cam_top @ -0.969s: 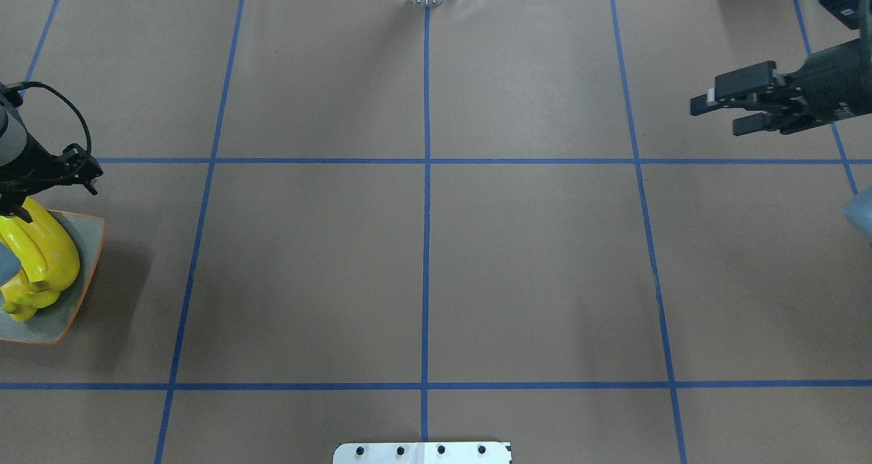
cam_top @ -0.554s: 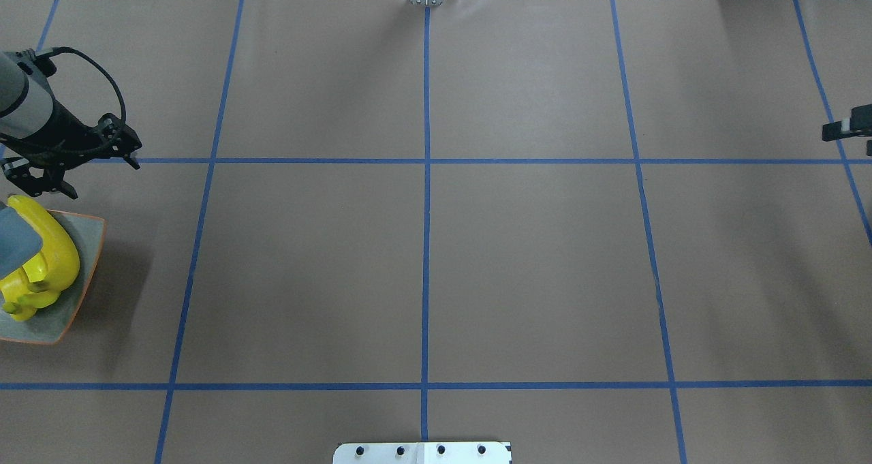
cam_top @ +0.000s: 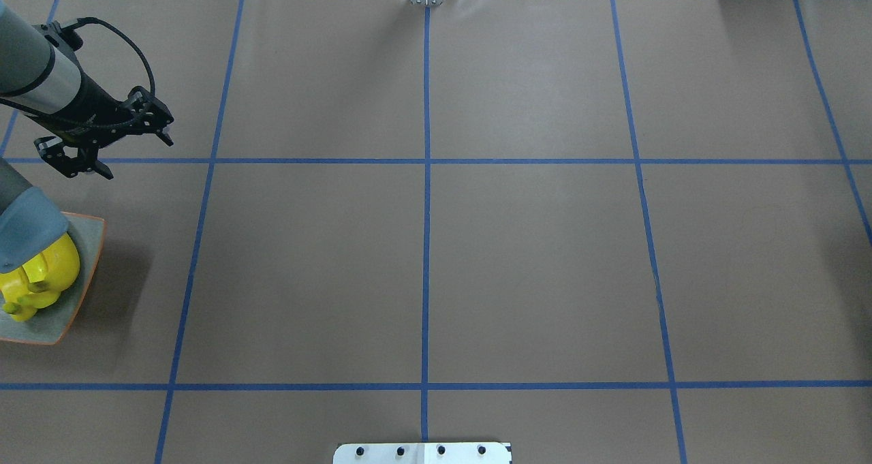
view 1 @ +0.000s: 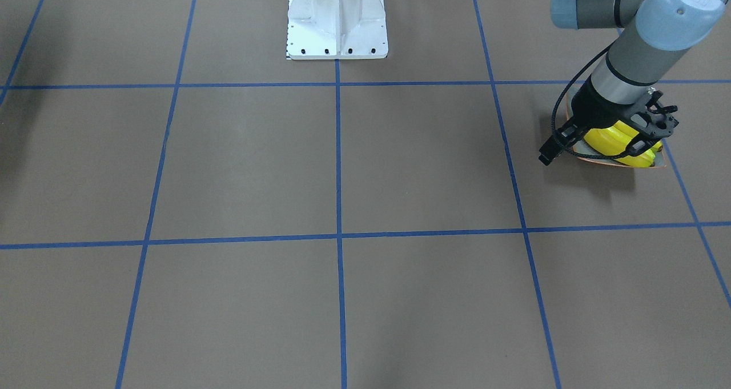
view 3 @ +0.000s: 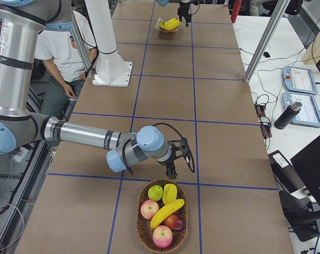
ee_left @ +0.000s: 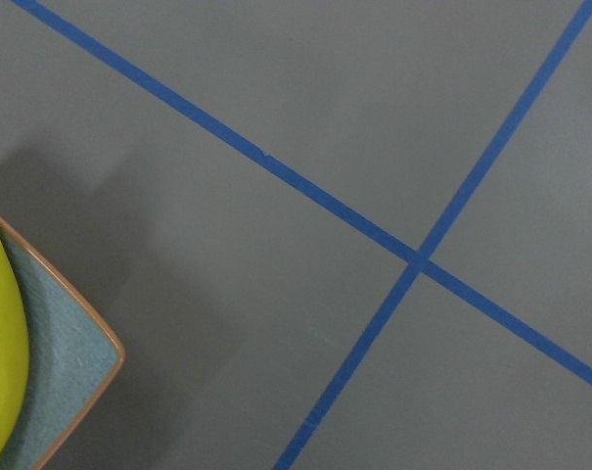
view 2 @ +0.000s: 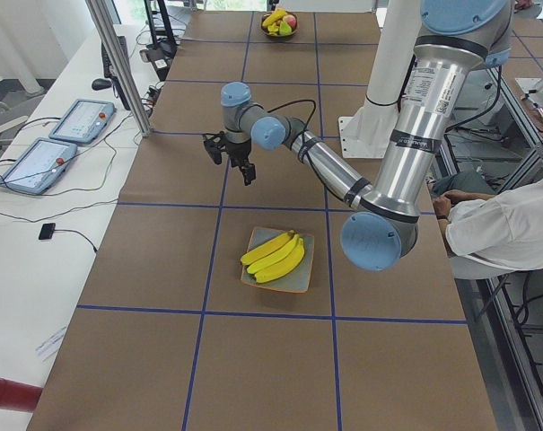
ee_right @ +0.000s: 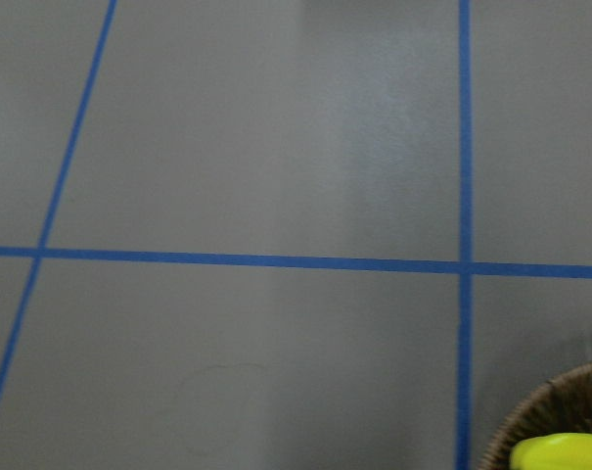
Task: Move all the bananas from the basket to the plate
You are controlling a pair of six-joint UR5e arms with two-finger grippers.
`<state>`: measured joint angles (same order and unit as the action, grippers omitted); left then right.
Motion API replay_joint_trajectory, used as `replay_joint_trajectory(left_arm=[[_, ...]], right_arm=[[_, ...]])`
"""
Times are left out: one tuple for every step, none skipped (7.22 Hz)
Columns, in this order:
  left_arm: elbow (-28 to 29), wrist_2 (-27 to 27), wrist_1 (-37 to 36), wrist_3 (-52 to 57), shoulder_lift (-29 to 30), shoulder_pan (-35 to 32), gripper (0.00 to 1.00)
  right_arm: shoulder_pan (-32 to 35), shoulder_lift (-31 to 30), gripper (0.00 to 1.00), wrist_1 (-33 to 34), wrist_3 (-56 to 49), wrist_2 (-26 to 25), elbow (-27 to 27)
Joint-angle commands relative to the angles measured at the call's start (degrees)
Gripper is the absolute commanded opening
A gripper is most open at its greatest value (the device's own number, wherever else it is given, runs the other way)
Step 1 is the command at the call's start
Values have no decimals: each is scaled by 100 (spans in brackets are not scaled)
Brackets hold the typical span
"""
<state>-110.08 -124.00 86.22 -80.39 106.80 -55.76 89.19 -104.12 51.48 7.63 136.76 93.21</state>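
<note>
The brown counter, gridded in blue tape, is spanned end to end by the job: the basket is set at the robot's right end and the plate at its left, well apart. The left arm is held raised beyond the plate, clear of it. The right arm is stretched low toward the basket. The wicker basket is seen to hold apples and at least one banana laid across the top; a second yellow fruit beside it cannot be identified. The plate is loaded with three bananas, side by side. The left fingers are spread apart and empty. The right fingers hang just beside the basket's rim; they are parted wide. The step in hand is judged to be the fetching of the basket's banana, with the task well along but unfinished. The next move is judged to call for the right fingers to be brought over the banana's middle, parted across its width, and lowered without the apples being nudged.
</note>
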Motion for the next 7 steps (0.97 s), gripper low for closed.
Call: replay_joint_trajectory(left_arm=[[13,-1,0,-125,60,4,100],[39,8,0,-160,95,4,100],[48,8,0,-187,104,13,100],[56,8,0,-239,148,13,100],[48,-1,0,-249,148,13,100],[13,8,0,-257,148,13,100],[-5,-1,0,-318,166,13,100]], right_arm=[[89,32,100,11,-1854,-438,-643],[116,189,100,63,-2462,-596,-916],[177,399,100,220,-2894,-694,-1162],[343,750,100,579,-3429,-686,-1460],[379,892,100,895,-3783,-712,-1533],[371,894,100,899,-3795,-921,-1560],[371,894,100,899,-3778,-1054,-1673]])
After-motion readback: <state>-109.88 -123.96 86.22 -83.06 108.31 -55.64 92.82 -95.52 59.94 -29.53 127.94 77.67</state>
